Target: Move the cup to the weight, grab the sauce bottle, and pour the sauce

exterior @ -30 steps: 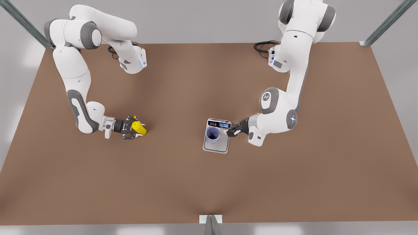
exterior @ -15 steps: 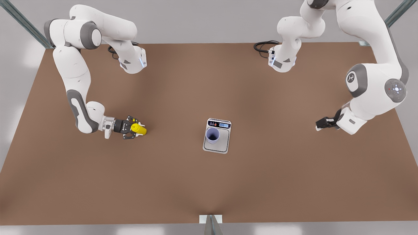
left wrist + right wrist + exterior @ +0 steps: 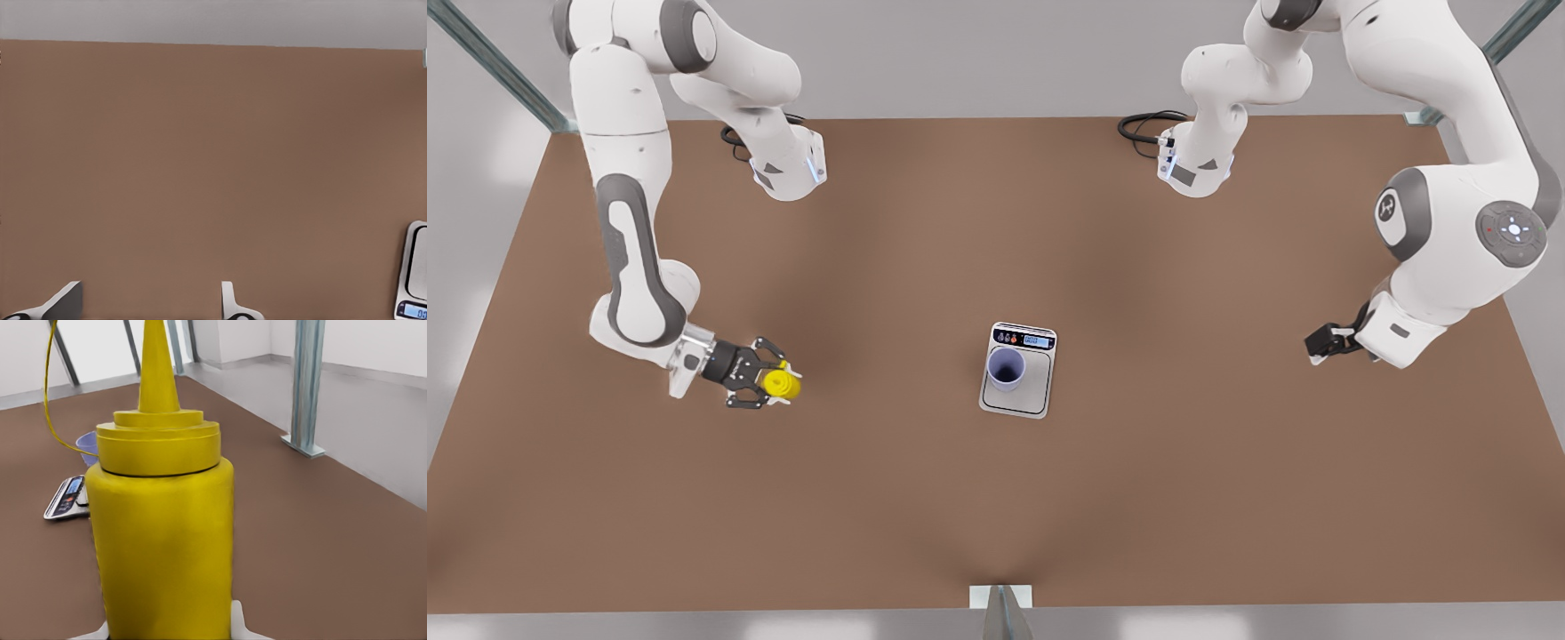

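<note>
The right gripper (image 3: 775,384) pinches the sauce bottle (image 3: 781,383) well in from the worktop's (image 3: 925,498) edges; the left gripper's (image 3: 1319,345) fingers (image 3: 230,303) are spread; the cup (image 3: 1005,367) stands on the weight (image 3: 1018,384).

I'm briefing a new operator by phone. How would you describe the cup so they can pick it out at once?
Find the brown table, then the small silver-grey scale near its middle. The cup stands upright on that scale, below its black display strip: a lavender tumbler with a dark inside, unlike the yellow sauce bottle in the right gripper.
</note>
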### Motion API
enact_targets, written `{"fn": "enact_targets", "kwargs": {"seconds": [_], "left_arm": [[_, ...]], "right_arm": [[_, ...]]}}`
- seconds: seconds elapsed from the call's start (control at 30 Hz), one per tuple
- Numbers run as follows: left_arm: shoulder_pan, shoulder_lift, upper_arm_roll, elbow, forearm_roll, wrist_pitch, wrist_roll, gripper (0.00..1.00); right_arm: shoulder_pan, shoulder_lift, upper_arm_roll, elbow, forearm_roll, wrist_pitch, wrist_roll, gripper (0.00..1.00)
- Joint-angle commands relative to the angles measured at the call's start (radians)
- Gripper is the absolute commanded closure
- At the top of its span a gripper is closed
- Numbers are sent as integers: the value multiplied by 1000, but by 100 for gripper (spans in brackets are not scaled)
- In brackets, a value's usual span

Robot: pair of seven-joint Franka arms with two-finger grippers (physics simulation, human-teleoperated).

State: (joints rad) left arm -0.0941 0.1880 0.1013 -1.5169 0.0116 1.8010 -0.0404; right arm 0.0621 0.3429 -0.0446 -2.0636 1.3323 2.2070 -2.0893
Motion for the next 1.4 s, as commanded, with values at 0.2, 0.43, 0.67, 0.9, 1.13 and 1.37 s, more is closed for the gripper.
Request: {"fn": "enact_targets", "kwargs": {"seconds": [0.2, 0.43, 0.67, 0.9, 1.13, 1.37], "left_arm": [[8, 16, 1, 7, -2, 0, 8, 0], [8, 16, 1, 7, -2, 1, 10, 0], [8, 16, 1, 9, 1, 4, 14, 0], [8, 16, 1, 9, 2, 8, 16, 0], [8, 16, 1, 9, 1, 9, 17, 0], [8, 16, 1, 24, 2, 8, 17, 0]], "right_arm": [[317, 2, -1, 53, -130, 310, 181, 42], [499, 85, 6, 255, -1163, 339, 1276, 42], [613, 159, 40, 384, -1368, 140, 1279, 41], [625, 183, 37, 543, -1477, -286, 1022, 41], [668, 214, 34, 582, -1674, -432, 1055, 41], [710, 263, 34, 597, -1753, -432, 1077, 41]]}}
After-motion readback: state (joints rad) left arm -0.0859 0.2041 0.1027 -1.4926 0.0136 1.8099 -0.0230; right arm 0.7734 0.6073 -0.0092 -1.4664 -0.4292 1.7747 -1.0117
